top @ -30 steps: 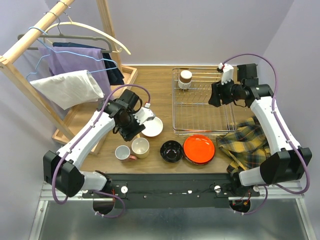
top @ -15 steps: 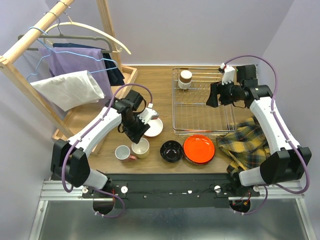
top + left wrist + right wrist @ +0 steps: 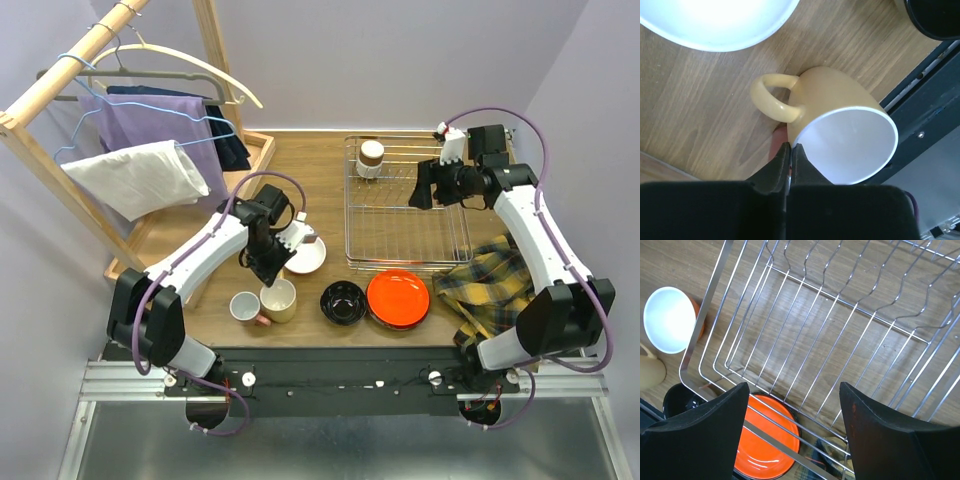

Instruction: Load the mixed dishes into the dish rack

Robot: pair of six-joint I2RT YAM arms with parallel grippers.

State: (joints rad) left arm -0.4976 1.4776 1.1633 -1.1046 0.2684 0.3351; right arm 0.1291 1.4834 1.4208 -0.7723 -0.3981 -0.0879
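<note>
My left gripper (image 3: pixel 790 148) is shut on the back rim of the cream mug (image 3: pixel 840 115), one finger inside and one outside. That mug (image 3: pixel 281 298) stands by the table's front edge, under the left gripper (image 3: pixel 272 275). A pink mug (image 3: pixel 244 307) sits just left of it. Beyond it is the white bowl (image 3: pixel 305 256), and to the right are the black bowl (image 3: pixel 343 302) and the orange-red bowl (image 3: pixel 398 298). My right gripper (image 3: pixel 422 188) hangs open and holding nothing over the dish rack (image 3: pixel 405 215). A beige cup (image 3: pixel 371 157) stands in the rack's back left corner. From the right wrist, the right gripper (image 3: pixel 795 432) looks down through the rack's wires (image 3: pixel 840 325).
A plaid cloth (image 3: pixel 495 285) lies at the front right, beside the rack. A wooden clothes rack (image 3: pixel 120 90) with hangers and garments fills the left side. The table's front rail (image 3: pixel 930 125) runs just in front of the cream mug.
The left arm swung down and forward from the white bowl to the cream mug, and its jaws closed on the rim. The right gripper drifted slightly left above the rack, still open.
</note>
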